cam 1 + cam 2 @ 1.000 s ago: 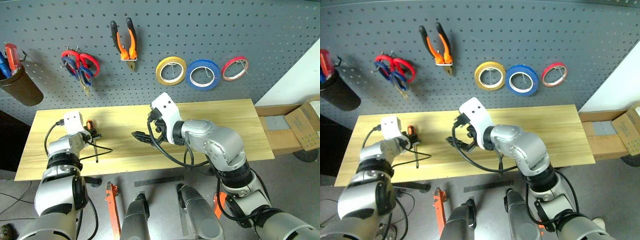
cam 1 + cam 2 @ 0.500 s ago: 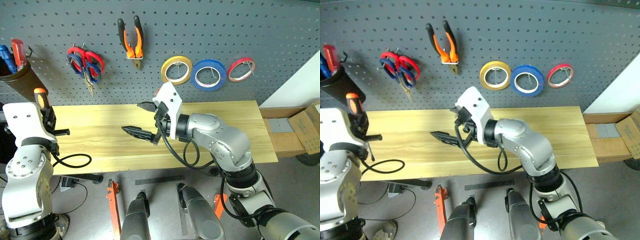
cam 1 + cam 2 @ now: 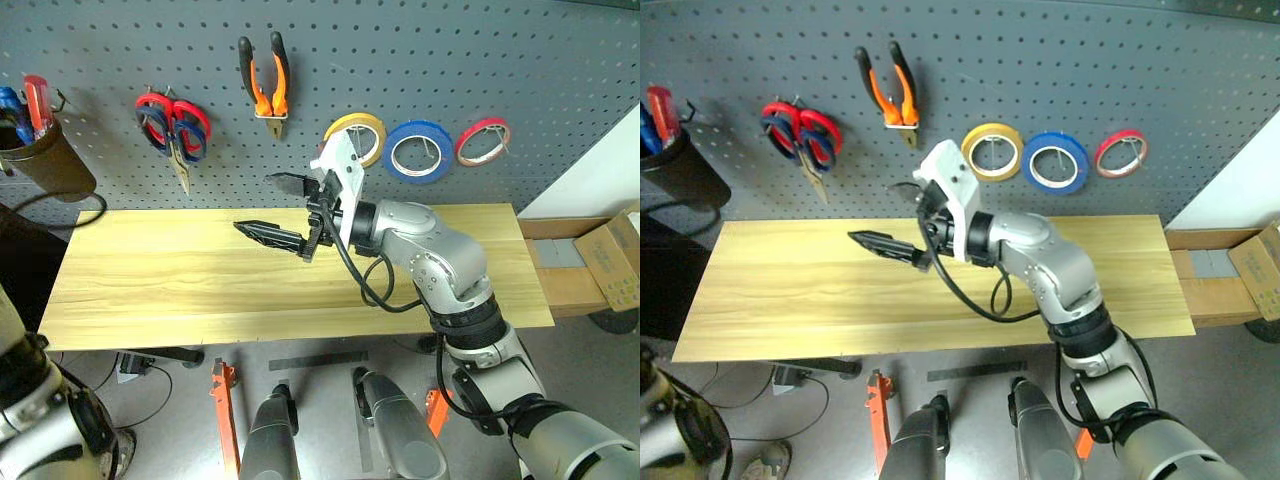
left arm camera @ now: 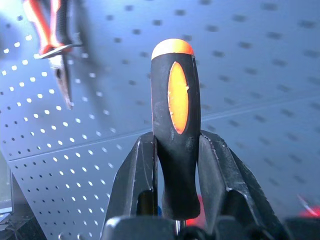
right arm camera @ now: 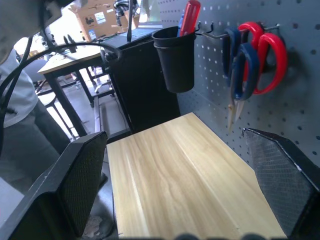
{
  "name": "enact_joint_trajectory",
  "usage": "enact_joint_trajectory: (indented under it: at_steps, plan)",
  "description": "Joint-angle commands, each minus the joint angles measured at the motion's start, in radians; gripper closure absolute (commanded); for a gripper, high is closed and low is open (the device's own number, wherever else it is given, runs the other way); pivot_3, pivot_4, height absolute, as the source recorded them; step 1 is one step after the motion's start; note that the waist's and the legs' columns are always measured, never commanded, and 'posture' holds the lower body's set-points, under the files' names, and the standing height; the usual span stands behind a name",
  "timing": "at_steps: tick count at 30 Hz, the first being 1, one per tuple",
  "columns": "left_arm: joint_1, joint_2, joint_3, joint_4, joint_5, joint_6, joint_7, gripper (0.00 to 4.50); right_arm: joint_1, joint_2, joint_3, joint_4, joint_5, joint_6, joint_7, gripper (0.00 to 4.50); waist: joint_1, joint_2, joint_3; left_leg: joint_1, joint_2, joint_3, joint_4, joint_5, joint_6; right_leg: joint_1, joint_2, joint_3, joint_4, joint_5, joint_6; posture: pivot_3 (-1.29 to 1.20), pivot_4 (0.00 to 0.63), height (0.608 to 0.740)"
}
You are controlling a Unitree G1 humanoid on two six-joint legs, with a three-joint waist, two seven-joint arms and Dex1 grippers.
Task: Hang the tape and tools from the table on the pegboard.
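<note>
My left gripper [image 4: 175, 145] is shut on the screwdriver [image 4: 175, 115], its orange-and-black handle upright between the fingers, close in front of the pegboard [image 4: 260, 75]. The pliers [image 3: 264, 82] hang on the pegboard [image 3: 420, 60], with the dark-handled scissors [image 3: 185, 140] to their left sharing a hook with red scissors [image 3: 160, 112]. The blue tape [image 3: 420, 150] hangs at the right. My right gripper [image 3: 252, 203] hovers open and empty above the table [image 3: 160, 280], pointing left.
A yellow roll [image 3: 352, 140] and a red roll [image 3: 482, 140] flank the blue tape. A dark cup [image 3: 48, 162] with red and blue screwdrivers hangs at the pegboard's far left. A cardboard box [image 3: 622, 262] sits past the table's right end.
The left gripper has lifted the screwdriver off the table and up out of the head views. The right gripper has risen a little and turned to point left.
</note>
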Motion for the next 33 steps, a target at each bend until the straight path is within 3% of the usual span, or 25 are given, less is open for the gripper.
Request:
enact_joint_trajectory:
  at_steps: [1,8,18,24,33]
  plan:
    - [-0.111,0.08,0.004,0.159,0.018,-0.156,-0.037,3.74,-0.024,0.023,-0.013,-0.016,-0.001,-0.029,-0.014,0.0,0.002,-0.001,0.0,0.0,0.0,0.0,0.0,0.0,0.0,0.0,0.0,0.0,0.001,0.001,-0.002,-0.13,0.277,0.74]
    - [-0.279,0.097,-0.109,0.515,0.082,-0.443,-0.067,3.74,-0.028,0.036,-0.014,-0.005,-0.009,-0.036,-0.034,0.0,0.019,-0.002,-0.001,-0.001,-0.002,-0.001,0.001,0.0,0.0,0.0,-0.002,-0.001,0.001,0.002,-0.004,-0.14,0.283,0.74]
    - [-0.414,0.054,-0.206,0.995,0.182,-0.826,0.038,3.74,-0.011,0.044,-0.026,-0.01,-0.012,-0.024,-0.064,0.0,0.03,-0.003,-0.002,-0.002,-0.001,-0.001,0.002,0.0,0.0,-0.001,-0.003,-0.004,0.004,0.003,-0.005,-0.15,0.294,0.74]
    - [-0.516,0.002,-0.238,1.08,0.179,-0.896,0.066,3.74,0.003,0.045,-0.024,-0.034,-0.009,-0.002,-0.083,0.0,0.052,-0.003,-0.002,-0.007,-0.002,-0.007,0.007,0.0,0.0,-0.001,-0.004,-0.009,0.004,0.003,-0.005,-0.18,0.301,0.74]
    - [-0.541,-0.047,-0.243,0.96,0.137,-0.865,0.042,3.74,0.032,0.048,-0.02,-0.08,-0.003,0.053,-0.109,0.0,0.056,-0.003,-0.002,-0.014,-0.004,-0.012,0.019,0.001,0.0,0.0,-0.006,-0.015,0.006,0.005,-0.003,-0.2,0.311,0.74]
